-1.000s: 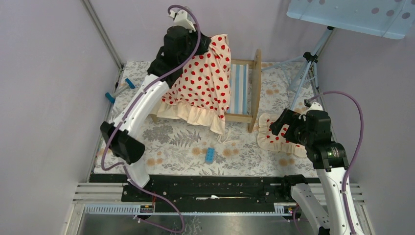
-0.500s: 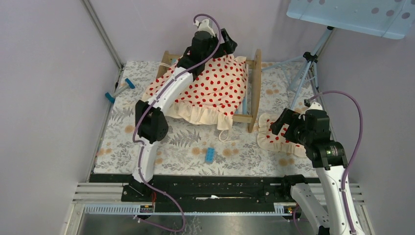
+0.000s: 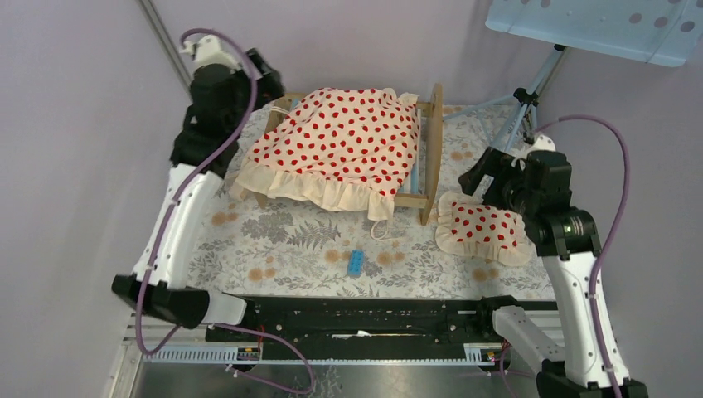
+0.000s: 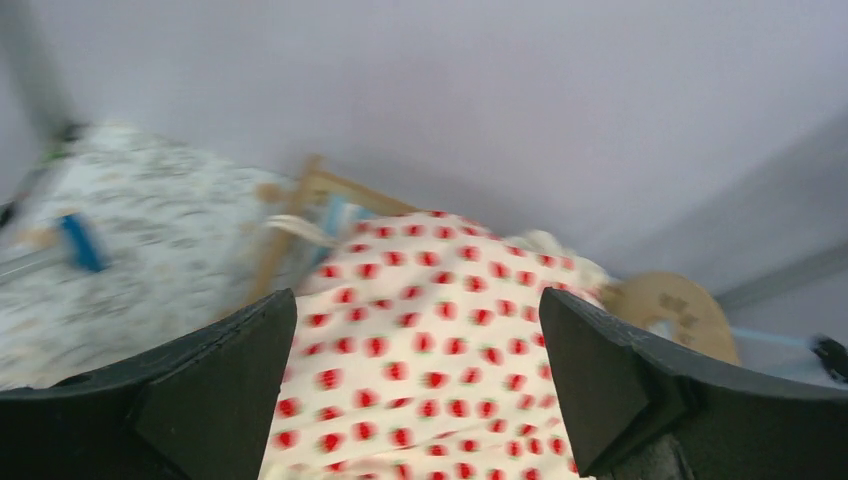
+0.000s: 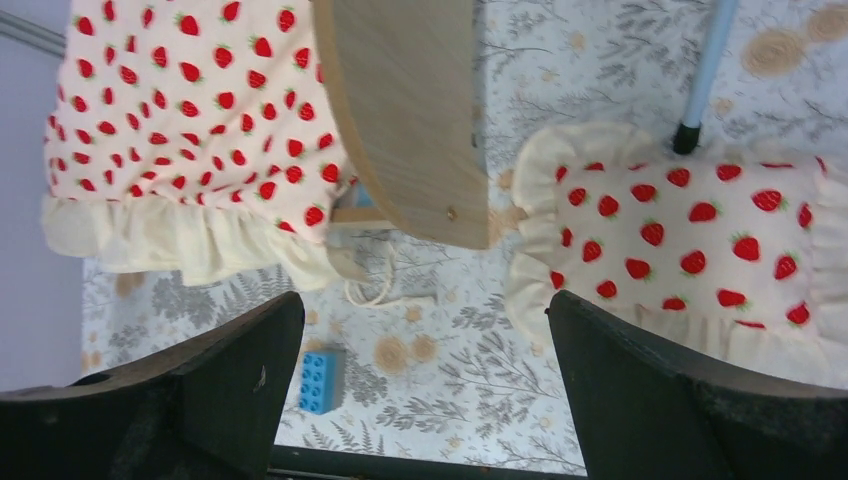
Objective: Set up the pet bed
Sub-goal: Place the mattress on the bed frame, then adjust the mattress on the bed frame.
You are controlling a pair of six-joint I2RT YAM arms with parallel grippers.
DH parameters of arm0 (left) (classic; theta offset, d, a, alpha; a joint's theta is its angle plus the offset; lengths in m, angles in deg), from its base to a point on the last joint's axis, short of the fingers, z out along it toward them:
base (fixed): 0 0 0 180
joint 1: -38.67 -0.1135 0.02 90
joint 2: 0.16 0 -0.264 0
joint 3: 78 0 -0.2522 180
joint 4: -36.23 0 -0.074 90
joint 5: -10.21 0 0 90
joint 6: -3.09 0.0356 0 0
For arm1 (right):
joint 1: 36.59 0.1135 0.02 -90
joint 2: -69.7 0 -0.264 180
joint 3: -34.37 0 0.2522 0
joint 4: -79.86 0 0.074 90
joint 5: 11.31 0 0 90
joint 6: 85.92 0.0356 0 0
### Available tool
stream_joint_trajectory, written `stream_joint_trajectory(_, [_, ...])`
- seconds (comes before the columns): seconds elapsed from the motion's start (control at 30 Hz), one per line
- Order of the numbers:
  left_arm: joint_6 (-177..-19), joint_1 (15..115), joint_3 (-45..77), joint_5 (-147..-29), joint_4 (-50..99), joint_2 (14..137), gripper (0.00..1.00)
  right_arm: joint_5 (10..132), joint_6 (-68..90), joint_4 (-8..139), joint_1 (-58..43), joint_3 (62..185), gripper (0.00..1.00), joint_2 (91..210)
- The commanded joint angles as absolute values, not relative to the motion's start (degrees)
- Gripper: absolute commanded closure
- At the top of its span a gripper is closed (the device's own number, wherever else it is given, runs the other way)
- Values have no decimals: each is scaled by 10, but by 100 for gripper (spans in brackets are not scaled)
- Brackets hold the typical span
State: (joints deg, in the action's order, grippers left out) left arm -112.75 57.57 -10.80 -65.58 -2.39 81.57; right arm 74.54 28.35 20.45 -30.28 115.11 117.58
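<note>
Your pet bed [image 3: 432, 141] stands at the back of the mat [image 3: 290, 240]: pale wood, rounded end board upright, blanket [image 3: 340, 145] draped over it. Left gripper [image 4: 418, 300] and right gripper [image 5: 427, 300]: fingers spread, empty.

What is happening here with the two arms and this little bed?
Two robot arms are making up a small wooden pet bed. The red-dotted blanket lies spread over it and hides most of the mattress. The left claw is open and empty, raised near the bed's left end. The right claw is also open and empty, hovering near the dotted pillow, which lies on the floral mat to the right of the bed, not yet on it.
</note>
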Motion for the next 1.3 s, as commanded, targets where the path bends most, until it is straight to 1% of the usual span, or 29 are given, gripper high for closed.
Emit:
stream_joint_trajectory(0.0, [-1116,501,-17,-678,-95,787,1,791,296,242,-229,1237,0,1255])
stream_joint_trajectory(0.03, [-1112,488,-2,-688,-96,780,1,849,294,237,-179,1269,0,1281])
stream_joint_trajectory(0.07, [-1106,480,15,-694,-96,774,1,903,293,225,-100,1316,0,1324])
stream_joint_trajectory(0.1, [-1099,475,23,-696,-97,770,1,947,291,217,-44,1351,0,1358])
stream_joint_trajectory(0.17, [-1089,472,33,-703,-94,768,2,992,289,209,19,1408,0,1426])
stream_joint_trajectory(0.2, [-1084,471,36,-712,-90,769,2,995,295,213,32,1425,1,1454])
stream_joint_trajectory(0.3, [-1072,470,39,-737,-78,780,4,993,314,237,38,1444,0,1523])
stream_joint_trajectory(0.4, [-1053,470,45,-747,-62,796,6,1038,333,233,39,1451,0,1580])
stream_joint_trajectory(0.5, [-1031,470,49,-738,-52,812,6,1072,347,242,39,1435,0,1609])
stream_joint_trajectory(0.63, [-1024,470,60,-750,-33,830,7,1085,366,250,38,1410,0,1637])
stream_joint_trajectory(0.87, [-1026,470,101,-755,7,848,8,1054,399,284,23,1367,0,1671])
stream_joint_trajectory(1.03, [-1025,471,129,-755,29,852,7,996,418,313,-7,1341,0,1699])
stream_joint_trajectory(1.27, [-1023,471,154,-747,41,871,7,978,419,325,-13,1336,1,1736])
